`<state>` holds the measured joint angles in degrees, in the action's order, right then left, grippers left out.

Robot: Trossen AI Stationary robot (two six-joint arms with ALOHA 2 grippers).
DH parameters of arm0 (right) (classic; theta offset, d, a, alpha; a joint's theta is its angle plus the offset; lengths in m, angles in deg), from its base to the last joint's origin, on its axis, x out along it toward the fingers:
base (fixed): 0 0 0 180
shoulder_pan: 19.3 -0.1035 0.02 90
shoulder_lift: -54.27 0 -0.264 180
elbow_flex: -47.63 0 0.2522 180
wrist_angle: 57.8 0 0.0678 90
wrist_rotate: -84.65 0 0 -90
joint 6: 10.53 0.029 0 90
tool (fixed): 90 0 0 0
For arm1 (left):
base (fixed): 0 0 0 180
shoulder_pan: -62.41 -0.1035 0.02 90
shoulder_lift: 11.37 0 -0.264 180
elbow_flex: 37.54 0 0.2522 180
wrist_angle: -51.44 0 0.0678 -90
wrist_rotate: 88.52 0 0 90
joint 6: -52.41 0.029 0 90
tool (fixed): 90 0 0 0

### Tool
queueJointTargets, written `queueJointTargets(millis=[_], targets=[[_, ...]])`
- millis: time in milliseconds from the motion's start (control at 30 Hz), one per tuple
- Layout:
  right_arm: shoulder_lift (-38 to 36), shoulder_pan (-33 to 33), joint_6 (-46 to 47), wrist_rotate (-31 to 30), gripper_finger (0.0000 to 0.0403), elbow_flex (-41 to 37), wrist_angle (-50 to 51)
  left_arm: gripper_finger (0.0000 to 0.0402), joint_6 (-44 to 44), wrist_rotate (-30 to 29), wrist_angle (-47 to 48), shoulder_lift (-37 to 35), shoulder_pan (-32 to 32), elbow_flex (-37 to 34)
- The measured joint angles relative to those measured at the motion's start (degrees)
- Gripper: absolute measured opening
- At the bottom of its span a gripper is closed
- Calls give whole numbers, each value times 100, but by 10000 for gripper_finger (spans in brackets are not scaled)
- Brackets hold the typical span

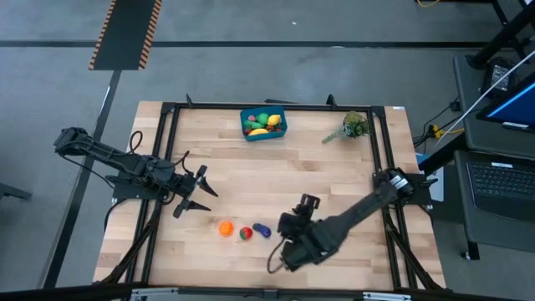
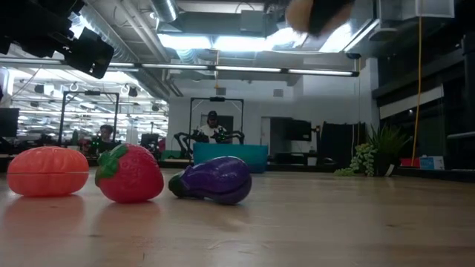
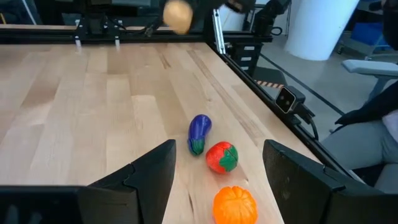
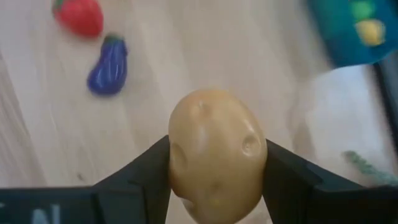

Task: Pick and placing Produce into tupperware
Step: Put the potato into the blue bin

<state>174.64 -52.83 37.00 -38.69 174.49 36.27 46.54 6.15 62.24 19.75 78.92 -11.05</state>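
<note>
Tan potato (image 4: 216,152) sits clamped betw. the right gripper's (image 4: 217,163) two dark fingers, lifted off the wood, above the table's near-centre zone, just right of the loose produce. In the left wrist view the potato (image 3: 178,15) shows up high, off the surface, in the far arm's grip.

Three pcs of produce lie in a short row near the table's front edge, a bit left of centre: orange (image 1: 226,227), then strawberry (image 1: 245,233), then purple eggplant (image 1: 262,228). Orange & strawberry are just beside each other, may touch; eggplant is near the strawberry, small gap visible in the low view. All three lie flat on the wood.

Blue tupperware (image 1: 263,123) sits at the table's back edge, approx. centre, well apart from the row. Inside: yellow, green & red-ish pcs; can't tell each one apart.

Left gripper (image 1: 196,191) hovers over the left-centre of the table, back-left of the orange, fingers spread apart w/ nothing betw. them.

Leafy plant sprig (image 1: 353,126) lies near the back right corner, right of the tupperware. Table (image 1: 334,180) is light wood w/ a black frame round it.
</note>
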Motion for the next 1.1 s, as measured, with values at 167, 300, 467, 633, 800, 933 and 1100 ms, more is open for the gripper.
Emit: queueJointTargets(millis=[167, 300, 467, 633, 800, 933, 1100], targets=[[-109, -416, 709, -777, 198, 2, 223, 234, 0, 1, -4, 0, 0, 0], [-121, -674, 1457, -1202, 198, -113, 337, 234, 0, 1, -4, 0, 0, 0], [-105, -841, 2035, -1513, 198, -580, -102, 234, 0, 1, -4, 0, 0, 0], [-103, -842, 2389, -1798, 198, -1190, -868, 234, -8, 1, -9, 0, 1, 0], [-103, -866, 2963, -2296, 198, -1896, -1657, 234, -129, 4, -7, -2, 2, 0], [-103, -869, 3022, -2671, 198, -2441, -2637, 234, -127, 4, -7, 0, 2, 0], [-103, -864, 2880, -2794, 198, -2962, -3850, 234, -120, 4, -4, 0, 2, 0]])
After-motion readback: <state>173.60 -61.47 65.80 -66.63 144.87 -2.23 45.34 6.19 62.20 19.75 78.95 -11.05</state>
